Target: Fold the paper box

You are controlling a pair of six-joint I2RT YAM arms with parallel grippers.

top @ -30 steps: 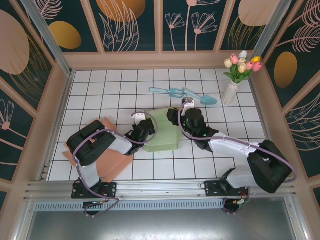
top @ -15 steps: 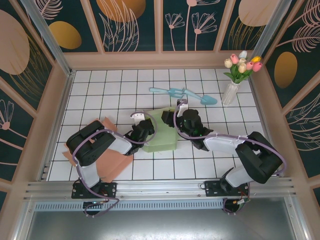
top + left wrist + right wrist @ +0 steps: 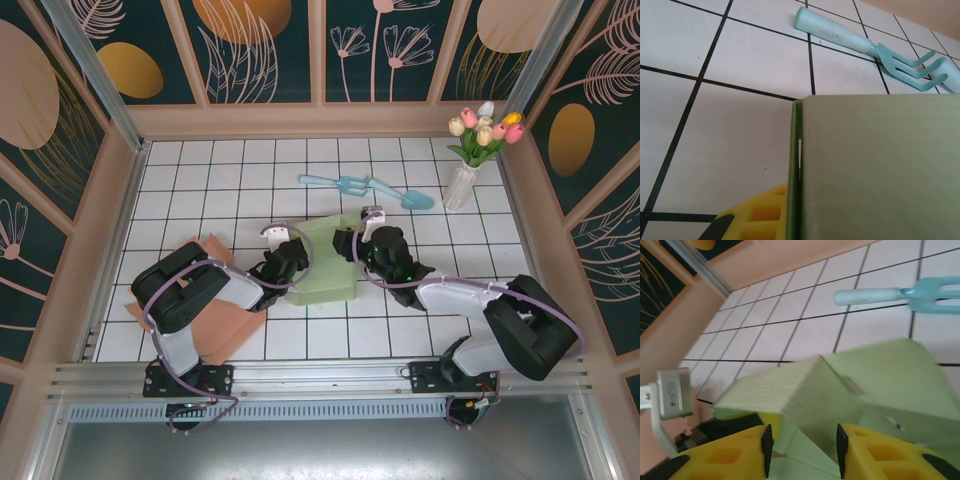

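Since a second ago, the right claw (image 3: 352, 238) has been brought a little further in over the box (image 3: 325, 262), and the box's near right corner is about where it was; the left claw (image 3: 298, 266) is seen unchanged at the box's left edge.

The green box is found on the desk (image 3: 250, 170), between the two claws. The left claw is pressed together, and the box's left wall is pinched in it; in the left wrist view one yellow finger (image 3: 760, 215) is seen just beside that upright wall (image 3: 875, 170).

The right claw (image 3: 802, 440) is held partly spread over the box's right side, with a raised fold (image 3: 800, 400) seen between its fingers (image 3: 730, 455); whether the fold is pressed by the pads cannot be told.

Beyond the box a pale blue rake (image 3: 365, 187) is laid flat, well apart from it. Further beyond and to the right, a vase (image 3: 460, 187) of tulips is stood. Left of the box, a pink sheet (image 3: 225, 325) is spread under the left arm.
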